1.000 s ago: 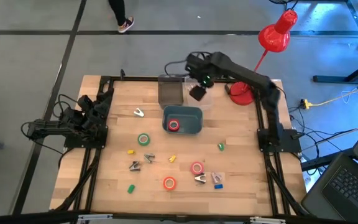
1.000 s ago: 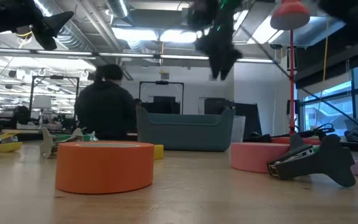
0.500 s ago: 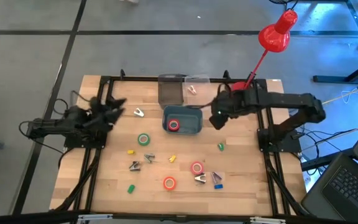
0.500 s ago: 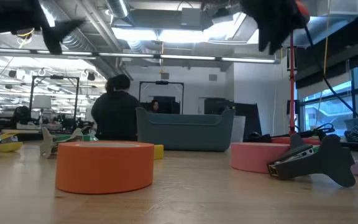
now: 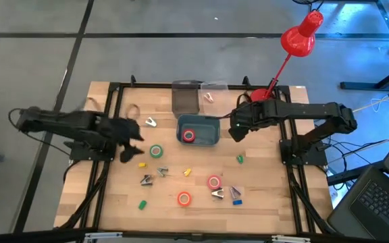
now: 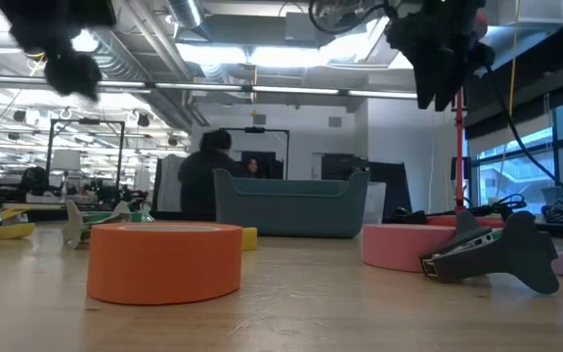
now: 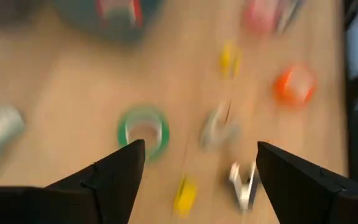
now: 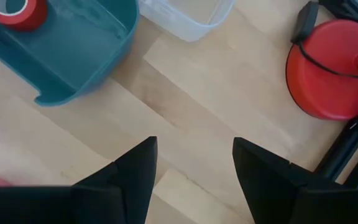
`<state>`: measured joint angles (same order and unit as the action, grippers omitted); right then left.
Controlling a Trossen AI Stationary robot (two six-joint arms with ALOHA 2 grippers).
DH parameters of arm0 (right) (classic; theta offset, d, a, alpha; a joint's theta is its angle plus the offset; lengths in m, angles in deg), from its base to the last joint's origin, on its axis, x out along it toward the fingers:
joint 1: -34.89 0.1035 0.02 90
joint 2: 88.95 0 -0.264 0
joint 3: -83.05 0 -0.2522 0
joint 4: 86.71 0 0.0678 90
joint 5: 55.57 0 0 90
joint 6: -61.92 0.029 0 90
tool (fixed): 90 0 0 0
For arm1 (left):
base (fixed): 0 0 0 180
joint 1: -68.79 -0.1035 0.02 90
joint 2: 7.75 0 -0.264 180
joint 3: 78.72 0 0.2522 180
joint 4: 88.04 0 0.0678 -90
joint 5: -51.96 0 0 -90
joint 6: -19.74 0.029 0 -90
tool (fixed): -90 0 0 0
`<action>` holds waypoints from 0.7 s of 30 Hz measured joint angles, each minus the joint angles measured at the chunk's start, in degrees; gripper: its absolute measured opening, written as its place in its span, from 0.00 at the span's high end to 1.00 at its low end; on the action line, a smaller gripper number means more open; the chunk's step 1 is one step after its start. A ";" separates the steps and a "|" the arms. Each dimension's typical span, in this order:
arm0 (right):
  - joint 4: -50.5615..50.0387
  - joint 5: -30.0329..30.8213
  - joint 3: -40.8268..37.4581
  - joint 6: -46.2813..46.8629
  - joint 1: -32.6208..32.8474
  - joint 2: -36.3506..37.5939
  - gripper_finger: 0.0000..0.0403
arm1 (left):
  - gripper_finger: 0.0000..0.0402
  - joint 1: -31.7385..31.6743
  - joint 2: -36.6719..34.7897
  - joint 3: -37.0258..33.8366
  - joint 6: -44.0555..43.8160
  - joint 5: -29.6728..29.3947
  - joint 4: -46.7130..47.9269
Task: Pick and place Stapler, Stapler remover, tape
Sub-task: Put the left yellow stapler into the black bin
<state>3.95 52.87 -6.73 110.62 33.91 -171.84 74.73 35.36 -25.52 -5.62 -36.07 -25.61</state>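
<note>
Green tape [image 5: 156,151] lies just ahead of the spread, empty left gripper [image 5: 128,154], which could knock it away if it descends off-centre.

Pale wood table [image 5: 262,196] — teal plastic bin [image 5: 208,138]

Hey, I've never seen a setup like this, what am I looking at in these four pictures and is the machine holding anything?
It is a robot with two dark arms at a wooden table. One picture looks down from above, one sits at tabletop level, and two come from cameras on the wrists. The left gripper hovers open near a green tape roll. The right gripper hangs open beside a blue bin with a red tape roll inside. More tape rolls, metal clips and small coloured blocks lie scattered. Neither gripper holds anything.
</note>
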 joint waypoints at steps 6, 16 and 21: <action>-0.04 0.02 0.00 -1.25 -0.03 0.00 0.47 | 0.26 5.09 12.17 0.00 -4.19 0.54 3.38; -0.04 3.04 0.00 -1.61 -0.03 0.00 0.47 | 0.26 14.69 21.06 -0.61 -5.49 -2.32 2.48; 0.04 3.13 0.00 -2.44 -0.03 0.02 0.47 | 0.26 17.05 22.78 -0.61 -5.47 -6.99 0.91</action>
<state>3.98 56.00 -6.73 108.18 33.87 -171.82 91.79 58.13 -26.13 -11.09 -43.06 -24.70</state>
